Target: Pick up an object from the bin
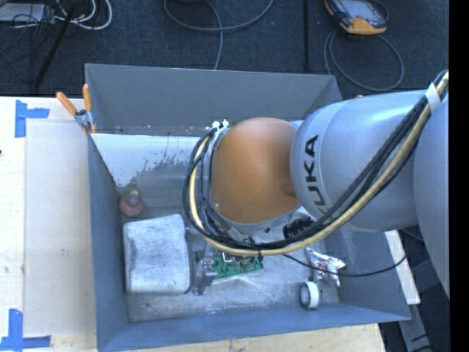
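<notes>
A grey metal bin is seen from above, its floor scuffed pale and a few loose things scattered across it. At the left of the floor, close to the sloping left wall, a small reddish-brown rounded object is seen on its own. Just below it and slightly to the right, a pale grey rectangular block with a rough, speckled top is laid flat, filling much of the bin's lower-left quarter. Just beside the block's right edge the gripper is positioned low over the bin floor, with a green circuit board on its body visible to its right. The block is the thing nearest to the gripper, though whether the two are touching cannot be made out. Whether the gripper is released or clenched cannot be told, as its tip is masked from above. Above the gripper, the middle of the bin is hidden by the orange dome-shaped cover fixed to the wrist, around whose left side yellow and black cables are looped. Further right, a crumpled silvery-white scrap with a touch of red is seen lying on the floor. Just below it, nearer the front wall, a small white ring-shaped piece is seen close beside it. The grey KUKA arm is extended in from the right, over the bin's right wall.
</notes>
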